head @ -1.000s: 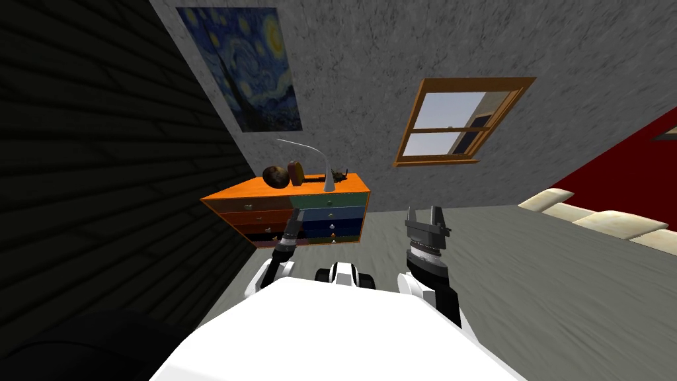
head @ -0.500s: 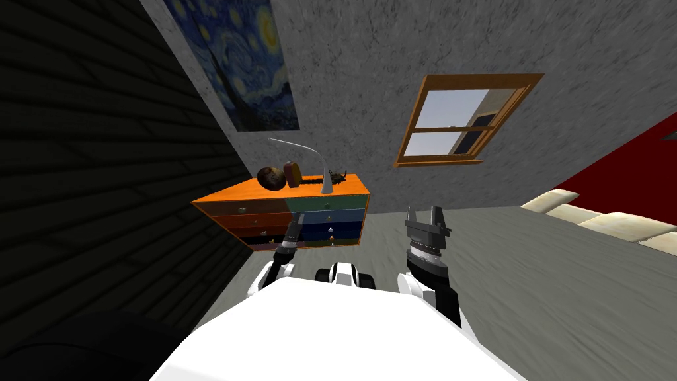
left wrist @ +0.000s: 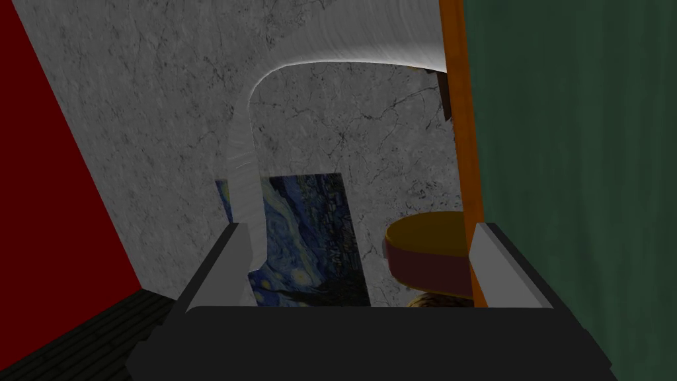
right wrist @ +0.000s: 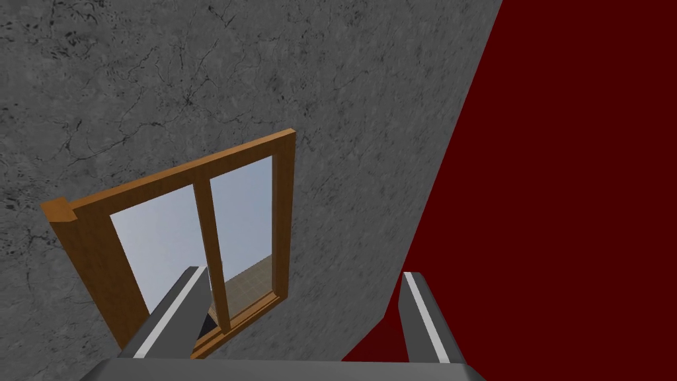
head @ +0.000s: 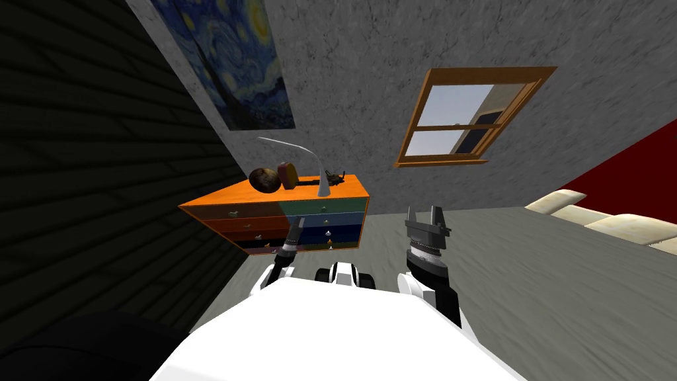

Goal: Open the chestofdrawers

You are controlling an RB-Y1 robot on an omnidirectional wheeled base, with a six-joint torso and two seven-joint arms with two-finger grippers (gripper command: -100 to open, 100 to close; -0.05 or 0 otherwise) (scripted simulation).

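Orange-topped chest of drawers (head: 221, 200) lies just ahead of the left gripper (left wrist: 358, 228), spread empty beside the green drawer (left wrist: 575, 165) near its top edge; the right gripper (head: 422, 210), likewise spread and empty, is well apart.

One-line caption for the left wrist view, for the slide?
Left gripper, fingers open, close against the chest of drawers, its green drawer front alongside, white lamp arching beyond.

Lamp (head: 323, 186) on chest of drawers (head: 338, 229), against wall (head: 370, 99); left tool (head: 299, 222) before its front
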